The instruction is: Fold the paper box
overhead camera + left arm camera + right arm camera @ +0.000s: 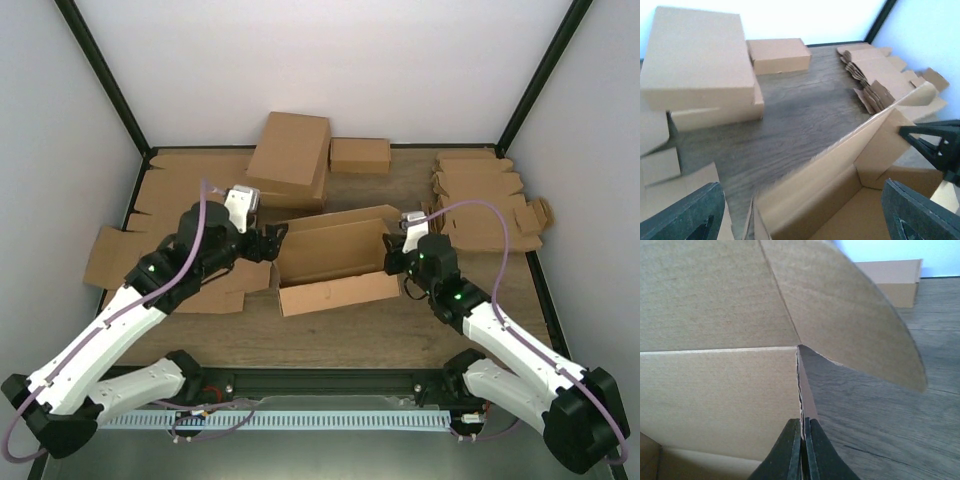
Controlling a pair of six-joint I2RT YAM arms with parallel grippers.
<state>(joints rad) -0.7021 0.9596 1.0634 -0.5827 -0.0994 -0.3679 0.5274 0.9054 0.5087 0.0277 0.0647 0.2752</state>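
Right hand tight on the paper box wall (left hand wide apart).

Bare table before the paper box; stacked boxes close behind.

**A:** What is enclosing the work area?

**B:** Three plain white walls are enclosing it: a back wall, a left wall and a right wall. Two black posts are rising from the rear corners and slanting outward, the left post and the right post.

**A:** And the work surface?

**B:** A table with a dark wood-grain top is spanning the space between the walls. A black rail is running along its near edge.

**A:** Lighting?

**B:** Soft, even light is falling from above. The back wall is glowing brightest, and shadows on the wood are showing only faintly.
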